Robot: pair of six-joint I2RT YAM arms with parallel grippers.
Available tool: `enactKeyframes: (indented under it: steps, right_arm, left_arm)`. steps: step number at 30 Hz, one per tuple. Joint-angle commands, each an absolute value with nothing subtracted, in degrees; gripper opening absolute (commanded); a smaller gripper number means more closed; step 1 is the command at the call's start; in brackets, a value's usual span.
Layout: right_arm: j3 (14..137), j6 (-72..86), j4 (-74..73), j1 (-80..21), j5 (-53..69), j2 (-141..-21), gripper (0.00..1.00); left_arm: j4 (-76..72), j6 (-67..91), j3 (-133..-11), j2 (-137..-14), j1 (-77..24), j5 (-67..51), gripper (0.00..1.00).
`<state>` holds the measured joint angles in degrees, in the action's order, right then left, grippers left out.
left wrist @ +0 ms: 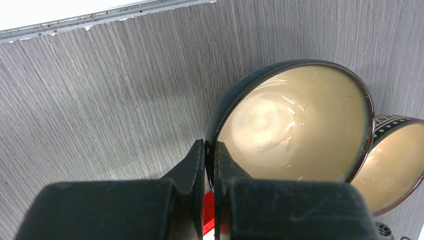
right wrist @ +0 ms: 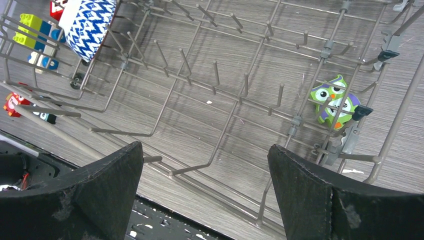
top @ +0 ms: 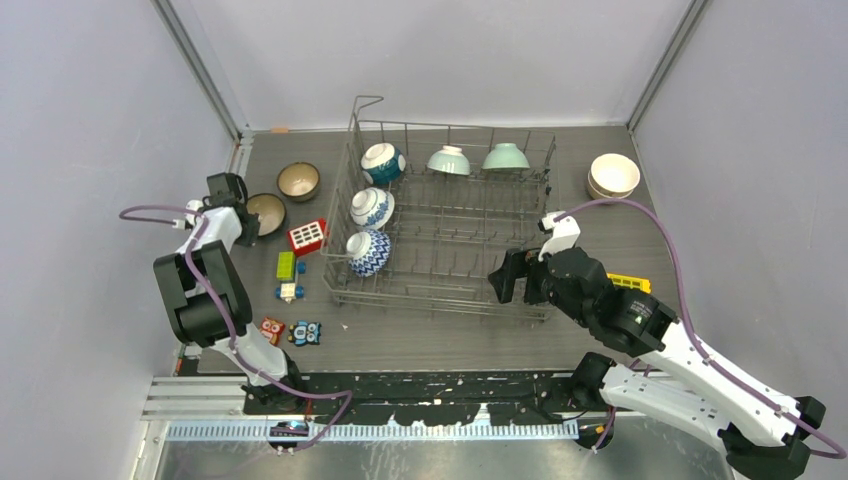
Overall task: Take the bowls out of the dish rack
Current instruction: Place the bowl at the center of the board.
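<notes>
At left end effector (left wrist: 210, 146), bowl (left wrist: 295, 125) rim-pinched, mouth up.

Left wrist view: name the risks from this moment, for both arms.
The left gripper pinches only the thin rim of the dark, cream-lined ceramic bowl, which could slip or knock the patterned-rim brown bowl beside it. The open right gripper hangs over the tines of the grey wire dish rack and could snag.

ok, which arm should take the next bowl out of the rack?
Right, probably. The right pincer hangs open at the dish rack; the left pincer is shut on the rim of a dark bowl outside it.
</notes>
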<state>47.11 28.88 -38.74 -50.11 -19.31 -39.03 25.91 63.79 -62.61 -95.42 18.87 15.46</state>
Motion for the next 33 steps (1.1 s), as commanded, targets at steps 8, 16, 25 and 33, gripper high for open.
enactKeyframes:
  steps: [8,16,25,33]
  right_arm:
    - [46.91,29.44,-36.25,-49.94,-20.03,-38.67,0.98]
    - [47.08,29.31,-36.48,-49.96,-20.19,-39.22,0.98]
    - [47.2,29.0,-36.41,-49.93,-20.05,-39.3,0.98]
    - [47.34,28.89,-36.86,-49.94,-19.9,-38.98,0.98]
  left_arm:
    - [21.01,58.05,-68.2,-97.24,19.16,17.67,0.0]
    - [21.06,57.35,-68.8,-97.76,19.23,16.96,0.17]
    - [20.7,57.21,-68.29,-96.74,19.16,14.49,0.34]
    - [21.27,54.97,-69.34,-94.36,19.16,14.04,0.55]
